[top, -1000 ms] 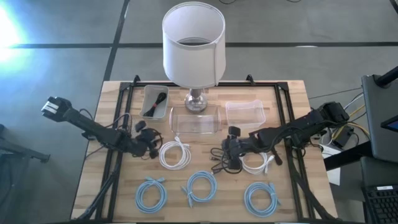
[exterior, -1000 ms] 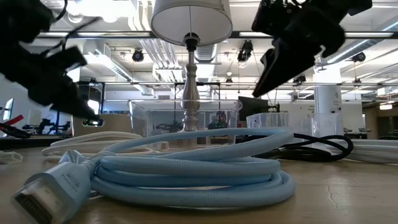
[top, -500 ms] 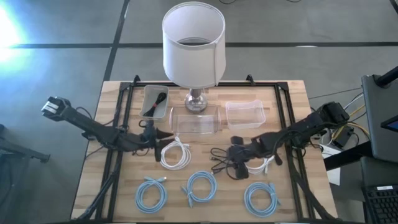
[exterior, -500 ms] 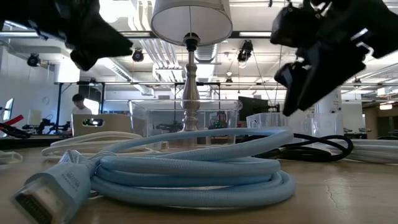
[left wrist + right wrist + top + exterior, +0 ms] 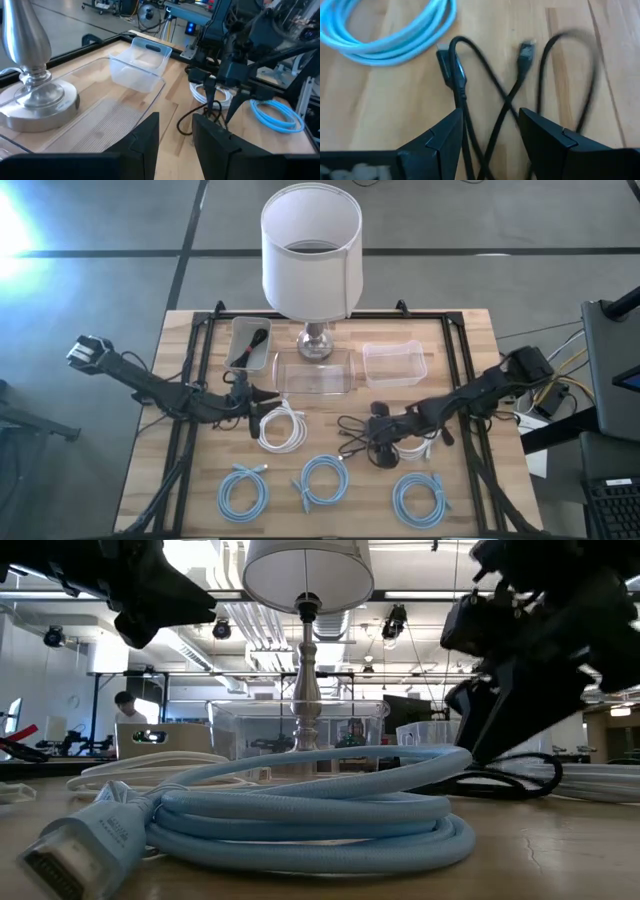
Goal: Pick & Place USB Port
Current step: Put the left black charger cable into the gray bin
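A black USB cable (image 5: 350, 436) lies loosely tangled on the wooden table, its plugs (image 5: 445, 55) resting flat on the wood. My right gripper (image 5: 380, 452) hangs open just above it. In the right wrist view, strands of the cable (image 5: 487, 100) run through the gap of the right gripper (image 5: 491, 125), a finger on either side. My left gripper (image 5: 268, 395) is open and holds nothing. It hovers over the table's middle, near the clear tray (image 5: 313, 374), and points toward the right arm (image 5: 225, 55).
A lamp (image 5: 311, 250) stands at the far edge behind the clear tray. A clear box (image 5: 395, 363) sits far right and a small bin (image 5: 248, 343) far left. Two white cable coils (image 5: 283, 426) lie mid-table. Three blue coils (image 5: 323, 479) line the near edge.
My right gripper has moved toward the near edge and come down over the black cable, its fingers now astride the strands. My left gripper has risen and shifted slightly toward the table's right, closer to the clear tray. The cables have stayed in place.
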Robot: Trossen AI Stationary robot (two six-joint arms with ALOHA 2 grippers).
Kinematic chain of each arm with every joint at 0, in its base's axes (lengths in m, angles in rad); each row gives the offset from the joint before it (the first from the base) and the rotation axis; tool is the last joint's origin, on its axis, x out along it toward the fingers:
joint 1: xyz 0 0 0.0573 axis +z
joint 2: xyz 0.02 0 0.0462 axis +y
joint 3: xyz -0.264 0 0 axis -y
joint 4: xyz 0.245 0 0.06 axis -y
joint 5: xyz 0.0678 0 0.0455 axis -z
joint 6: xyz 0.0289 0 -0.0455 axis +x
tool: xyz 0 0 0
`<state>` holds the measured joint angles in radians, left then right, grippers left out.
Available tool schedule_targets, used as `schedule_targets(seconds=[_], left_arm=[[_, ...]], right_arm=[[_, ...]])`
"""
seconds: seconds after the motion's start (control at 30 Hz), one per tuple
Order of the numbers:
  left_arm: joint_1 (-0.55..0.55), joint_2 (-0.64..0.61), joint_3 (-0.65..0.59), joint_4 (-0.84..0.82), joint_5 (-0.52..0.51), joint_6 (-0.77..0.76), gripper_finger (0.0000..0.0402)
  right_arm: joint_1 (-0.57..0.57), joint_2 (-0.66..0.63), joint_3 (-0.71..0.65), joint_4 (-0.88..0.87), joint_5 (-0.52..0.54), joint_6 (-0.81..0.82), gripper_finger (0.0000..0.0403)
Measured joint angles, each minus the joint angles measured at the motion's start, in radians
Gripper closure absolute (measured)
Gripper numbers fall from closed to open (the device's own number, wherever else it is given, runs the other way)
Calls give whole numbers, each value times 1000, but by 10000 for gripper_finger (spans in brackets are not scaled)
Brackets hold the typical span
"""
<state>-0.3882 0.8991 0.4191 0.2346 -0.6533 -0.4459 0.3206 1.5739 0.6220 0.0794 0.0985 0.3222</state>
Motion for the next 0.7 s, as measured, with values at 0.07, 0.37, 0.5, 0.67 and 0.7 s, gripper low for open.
schedule_targets(seconds=[0.07,0.37,0.5,0.67,0.7], left_arm=[[0,0,0,-2,0,-1,282],[0,0,0,-5,1,-1,282],[0,0,0,-5,1,-1,282],[0,0,0,-5,1,-1,282],[0,0,0,-5,1,-1,282]], right_arm=[[0,40,1,15,22,-7,216],[-5,152,72,14,104,-46,216],[-6,162,89,-1,60,-64,221],[-6,134,89,-28,45,-63,253],[-7,129,89,-37,40,-63,260]])
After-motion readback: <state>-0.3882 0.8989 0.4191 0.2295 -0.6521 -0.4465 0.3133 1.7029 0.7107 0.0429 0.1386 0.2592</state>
